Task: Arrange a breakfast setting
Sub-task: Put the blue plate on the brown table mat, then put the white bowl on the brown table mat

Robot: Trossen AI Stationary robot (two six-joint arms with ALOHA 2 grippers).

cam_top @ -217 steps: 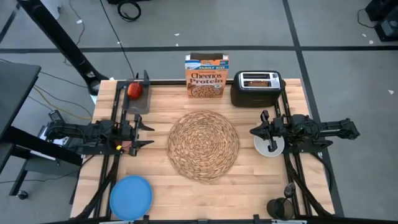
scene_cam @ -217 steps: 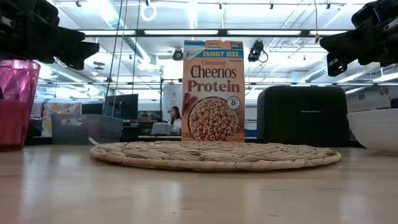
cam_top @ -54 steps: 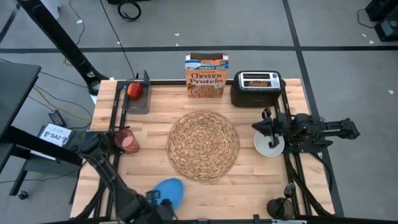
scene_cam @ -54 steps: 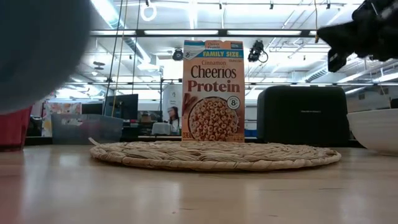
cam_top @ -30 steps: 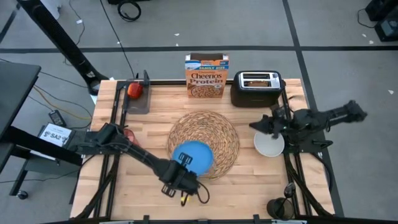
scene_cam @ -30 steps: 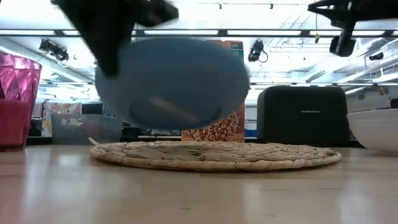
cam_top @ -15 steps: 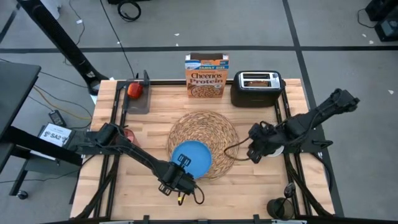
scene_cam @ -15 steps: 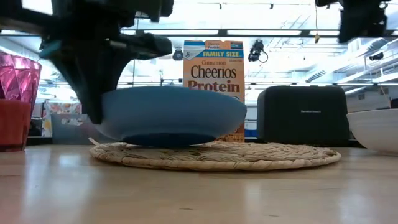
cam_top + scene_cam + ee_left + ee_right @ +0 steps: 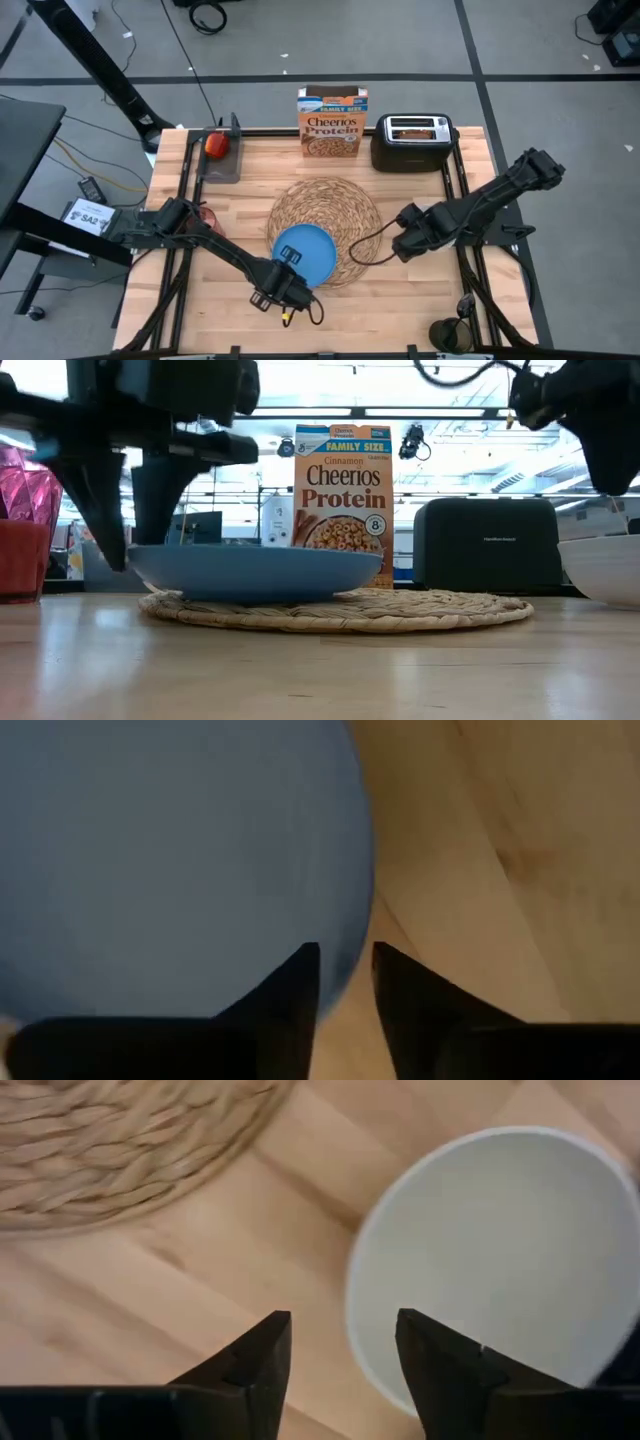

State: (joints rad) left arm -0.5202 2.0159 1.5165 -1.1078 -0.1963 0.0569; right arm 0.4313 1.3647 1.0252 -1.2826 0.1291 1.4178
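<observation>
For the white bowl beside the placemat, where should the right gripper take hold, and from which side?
Likely the rim: the white bowl sits upright and open, its thin wall being the only part narrow enough to pinch. The right gripper, open, hovers over the rim nearest the placemat, so coming down there from above, one finger inside and one outside, seems best.

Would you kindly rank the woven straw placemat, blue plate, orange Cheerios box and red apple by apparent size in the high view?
1. Round woven straw placemat
2. Blue plate, partly under the left gripper
3. Orange Cheerios box, close to the plate; unsure, since it stands upright
4. Red apple
</observation>
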